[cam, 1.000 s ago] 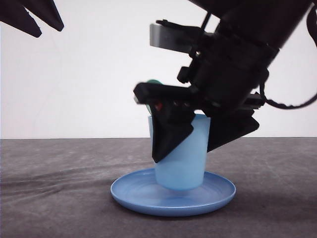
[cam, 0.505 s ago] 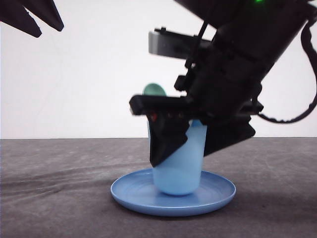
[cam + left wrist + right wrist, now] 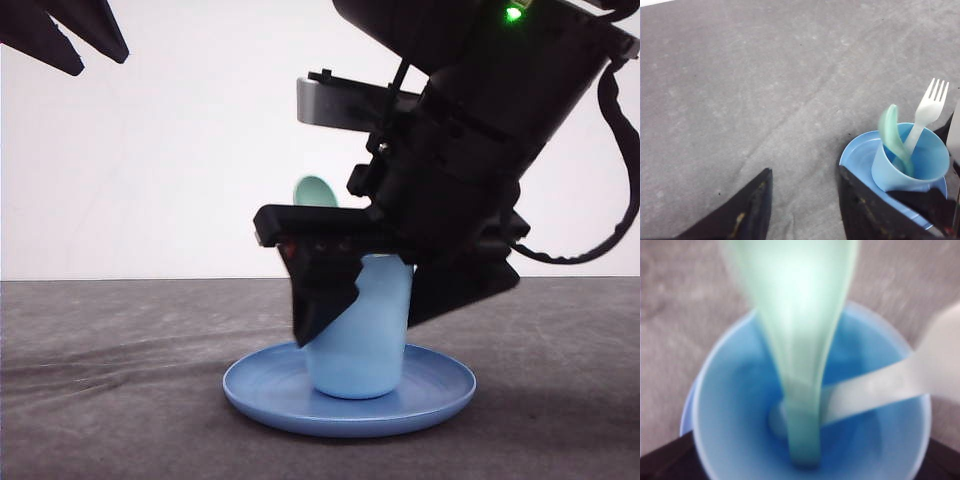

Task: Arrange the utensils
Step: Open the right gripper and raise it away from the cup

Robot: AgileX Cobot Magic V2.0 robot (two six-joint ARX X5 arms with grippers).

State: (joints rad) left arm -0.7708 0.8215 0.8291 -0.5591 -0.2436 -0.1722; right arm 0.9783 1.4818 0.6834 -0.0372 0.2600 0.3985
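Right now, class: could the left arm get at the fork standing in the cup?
Probably not easily: the right gripper straddles the cup holding the fork, crowding the approach.

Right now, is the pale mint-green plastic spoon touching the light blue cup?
Touching. The right wrist view shows the spoon standing with its handle end on the cup's bottom.

We see the light blue plastic cup (image 3: pixel 912 167) blocked by the upright mint-green spoon (image 3: pixel 894 137) and white fork (image 3: pixel 925 117), with the right gripper (image 3: pixel 385 305) straddling it. The grey table (image 3: pixel 740 100) beside the round blue plate (image 3: pixel 857 156) lies open.
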